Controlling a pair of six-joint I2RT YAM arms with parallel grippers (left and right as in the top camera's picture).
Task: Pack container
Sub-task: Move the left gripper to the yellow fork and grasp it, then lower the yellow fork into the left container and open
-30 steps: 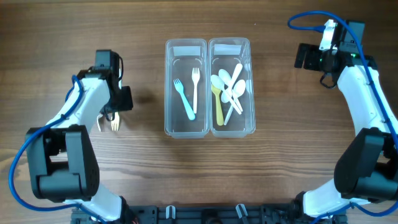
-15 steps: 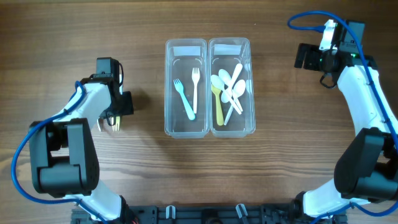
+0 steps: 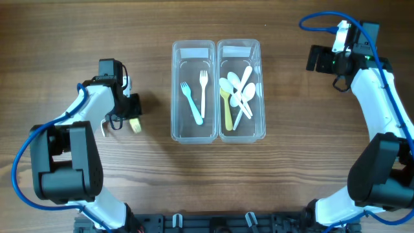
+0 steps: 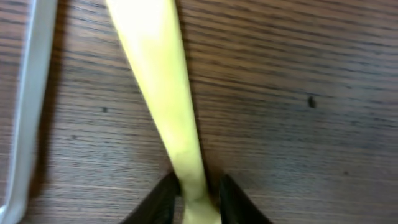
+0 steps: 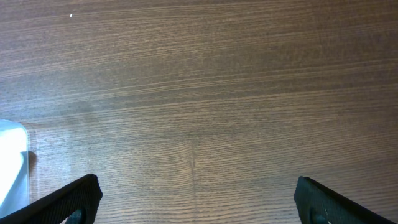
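Left of the clear two-bin container, the left gripper pinches a yellow plastic utensil by its handle, low over the table. Forks in left bin, spoons in right. Beyond the container's far right corner, the right gripper is spread wide.

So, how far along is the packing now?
Done: a blue fork and a white fork lie in the left container, several spoons in the right container. In hand: the left tool grips a yellow utensil. Left to pack: that one and the white utensil beside it.
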